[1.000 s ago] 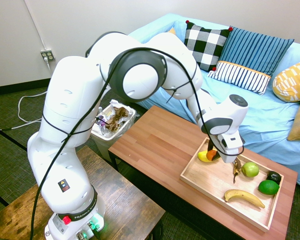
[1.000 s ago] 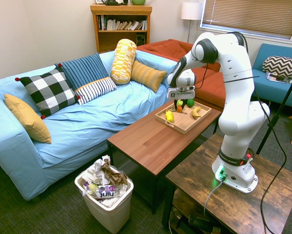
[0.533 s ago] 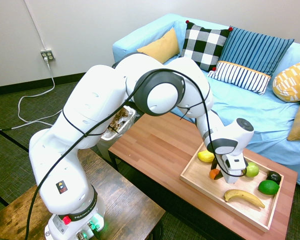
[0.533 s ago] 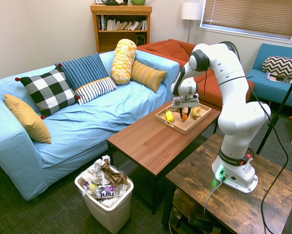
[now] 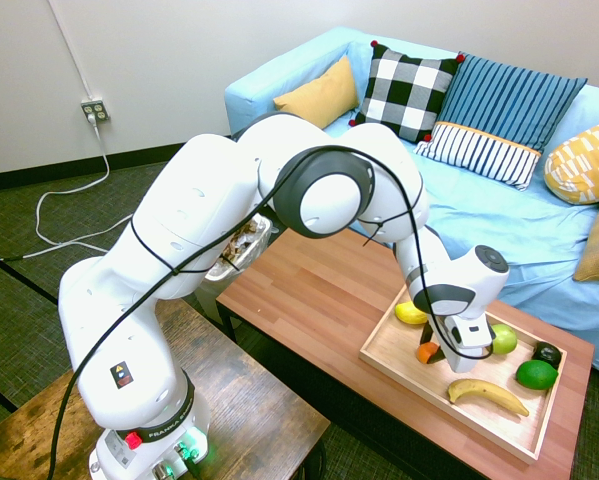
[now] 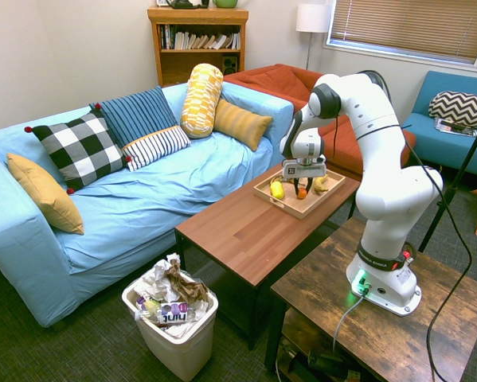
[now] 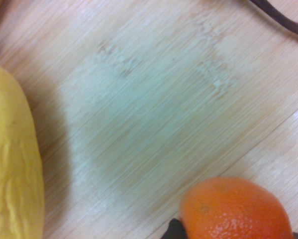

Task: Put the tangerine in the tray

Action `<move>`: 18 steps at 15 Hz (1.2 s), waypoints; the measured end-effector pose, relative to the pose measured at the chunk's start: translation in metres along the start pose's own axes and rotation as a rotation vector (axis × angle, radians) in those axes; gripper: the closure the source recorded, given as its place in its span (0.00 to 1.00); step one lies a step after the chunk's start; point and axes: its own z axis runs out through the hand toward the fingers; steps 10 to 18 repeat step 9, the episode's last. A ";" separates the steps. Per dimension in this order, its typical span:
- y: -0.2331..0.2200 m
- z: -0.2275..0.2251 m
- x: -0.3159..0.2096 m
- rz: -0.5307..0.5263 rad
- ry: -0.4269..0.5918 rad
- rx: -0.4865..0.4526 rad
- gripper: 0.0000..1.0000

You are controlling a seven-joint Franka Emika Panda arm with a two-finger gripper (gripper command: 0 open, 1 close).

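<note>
the gripper (image 5: 431, 350) was low inside the tray (image 5: 399, 362), pinching the tangerine (image 5: 426, 352) between its fingers at the tray's floor level or just above it; whether the fruit touched the wood could not be told. the wrist view showed the tangerine (image 7: 237, 209) close over bare pale wood grain, with the yellow fruit (image 7: 12, 164) off to one side and an open stretch of tray floor between them. in the first exterior view the tray lay on the far right end of the counter (image 5: 319, 290), its long axis running from about 10 o'clock to 4 o'clock, with its low rim close to the counter's near edge. taking the tray's middle as the dial in that view, the tangerine sat toward 9 o'clock, the yellow fruit (image 5: 411, 313) near the corner at 10 o'clock, the green apple (image 5: 501, 338) at about 1 o'clock just beside the gripper's body, the lime (image 5: 536, 375) and a dark fruit (image 5: 547, 353) toward 3 o'clock, and the banana (image 5: 486, 394) at 5 o'clock along the near rim. the freest floor lay around the tray's middle and near the 9 o'clock corner. the tangerine was round, so no long axis or pointing direction showed. the rest of the counter toward the waste bin (image 5: 234, 243) stood open, and the sofa (image 5: 539, 230) bordered its far side.
</note>
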 end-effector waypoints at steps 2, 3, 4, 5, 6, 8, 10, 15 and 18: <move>0.002 0.001 0.002 -0.010 0.000 -0.001 0.00; 0.003 0.000 0.004 -0.017 0.000 0.000 0.00; 0.003 -0.002 0.005 -0.024 0.003 0.002 0.00; 0.003 -0.007 0.007 -0.028 0.008 0.008 0.00; 0.004 -0.015 0.009 -0.032 0.014 0.018 0.00; 0.008 -0.036 0.012 -0.043 0.024 0.040 0.00; 0.012 -0.046 0.011 -0.046 0.027 0.049 0.00; 0.012 -0.046 0.011 -0.046 0.027 0.049 0.00; 0.012 -0.046 0.011 -0.046 0.027 0.049 0.00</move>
